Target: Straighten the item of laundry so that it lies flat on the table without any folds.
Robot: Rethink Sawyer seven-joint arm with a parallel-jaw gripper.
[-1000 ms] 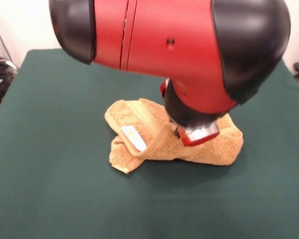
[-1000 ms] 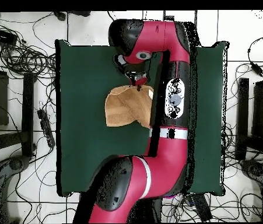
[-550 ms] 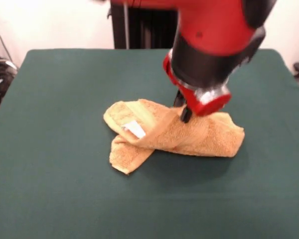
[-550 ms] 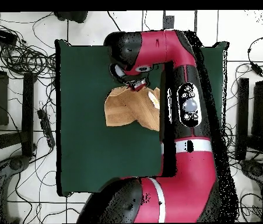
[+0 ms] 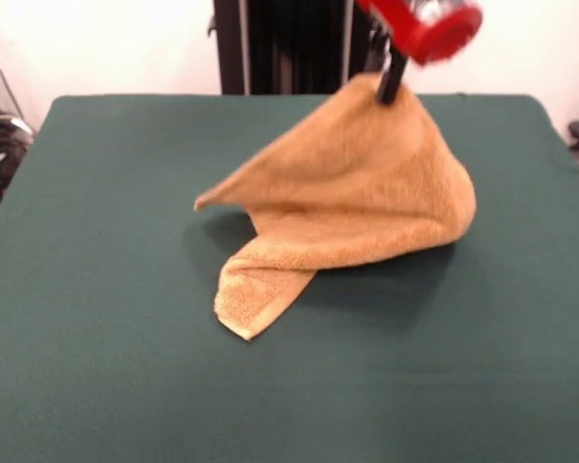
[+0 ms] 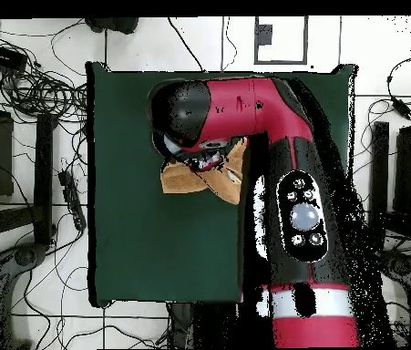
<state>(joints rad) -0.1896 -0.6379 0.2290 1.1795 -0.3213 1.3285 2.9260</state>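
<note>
Hanging tent-like from the closed fingers point(image 5: 390, 89), the towel point(image 5: 357, 207) trails onto the table point(image 5: 96, 338).

White wall point(image 5: 125, 43) behind; tiled floor point(image 6: 35, 301) w/ tangled black cables point(image 6: 26, 77).

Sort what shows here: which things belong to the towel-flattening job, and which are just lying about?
Belong to the job:
- towel, pinched at its peak and lifted, lower end resting on the table
- table
- end effector, shut on the towel

Just lying about:
- cables on the floor beside the table
- black stand behind the table
</note>
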